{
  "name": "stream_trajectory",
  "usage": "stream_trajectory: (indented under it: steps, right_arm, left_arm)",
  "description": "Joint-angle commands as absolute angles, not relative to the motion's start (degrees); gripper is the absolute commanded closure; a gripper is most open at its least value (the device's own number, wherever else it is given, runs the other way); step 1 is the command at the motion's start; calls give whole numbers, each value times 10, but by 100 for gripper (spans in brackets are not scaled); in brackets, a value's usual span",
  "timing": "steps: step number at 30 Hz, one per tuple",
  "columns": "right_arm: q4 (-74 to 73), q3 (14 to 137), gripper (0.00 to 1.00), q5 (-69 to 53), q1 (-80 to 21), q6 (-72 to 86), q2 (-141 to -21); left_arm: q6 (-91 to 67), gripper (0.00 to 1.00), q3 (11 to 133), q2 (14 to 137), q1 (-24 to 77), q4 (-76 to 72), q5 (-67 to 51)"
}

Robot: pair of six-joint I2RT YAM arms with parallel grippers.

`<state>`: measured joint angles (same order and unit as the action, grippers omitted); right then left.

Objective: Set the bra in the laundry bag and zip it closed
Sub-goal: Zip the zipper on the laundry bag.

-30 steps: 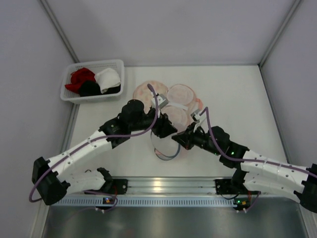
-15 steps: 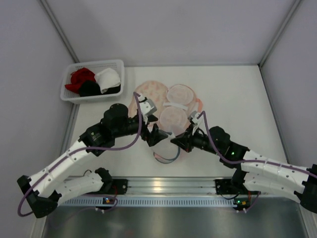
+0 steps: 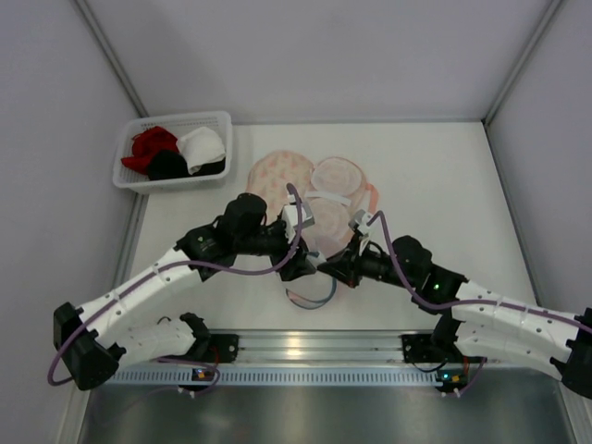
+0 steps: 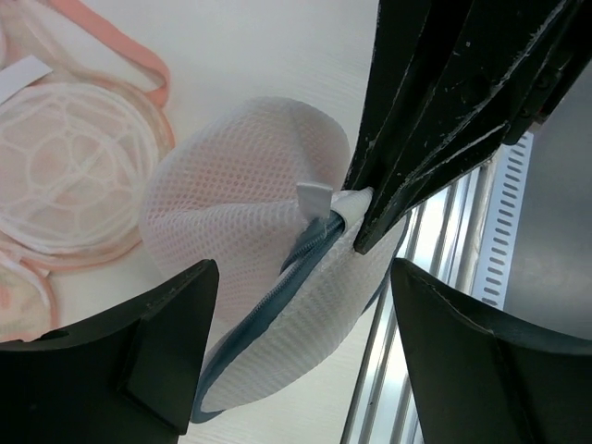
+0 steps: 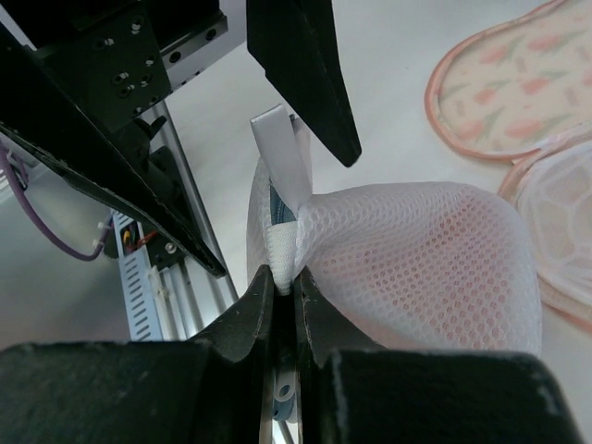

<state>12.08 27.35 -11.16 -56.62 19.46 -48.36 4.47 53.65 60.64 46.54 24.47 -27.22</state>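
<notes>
Left gripper (image 3: 302, 265) swung back in, jaws wide astride the zip (image 4: 277, 296).
Right gripper (image 5: 282, 277) pinched the tab (image 5: 280, 153) of the limp, light laundry bag (image 5: 416, 250) mid-table, bra (image 3: 324, 225) seemingly inside; the zip looked the place to grip.

Even, diffuse white light is falling from above in the overhead view, leaving only faint, soft shadows on the pale tabletop (image 3: 444, 203). The brushed silver metal rail (image 3: 296, 347) at the bottom centre is throwing back a bright patch of glare. In the wrist views the close black fingers (image 4: 157, 361) of the left gripper (image 4: 303, 273) and of the right gripper (image 5: 282, 277) are blurring into dark silhouettes. The white mesh pouch with a blue zip (image 5: 416, 250) is showing crisply, its weave clear, while the background at the upper right is softening.
</notes>
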Motion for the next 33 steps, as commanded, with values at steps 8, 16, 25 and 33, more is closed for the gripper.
stream_trajectory:
  steps: [8, 16, 25, 33]
  right_arm:
    - [153, 282, 100, -152, -573, 180, -459]
    - [97, 300, 88, -95, -573, 198, -469]
    - [-17, 337, 31, -34, -557, 265, -368]
    - [-10, 283, 31, 29, -541, 388, -348]
  left_arm:
    - [68, 43, 558, 666, 464, 210, -336]
    - [60, 100, 543, 636, 464, 169, -339]
    - [58, 100, 533, 633, 464, 168, -298]
    - [54, 100, 531, 632, 464, 153, -301]
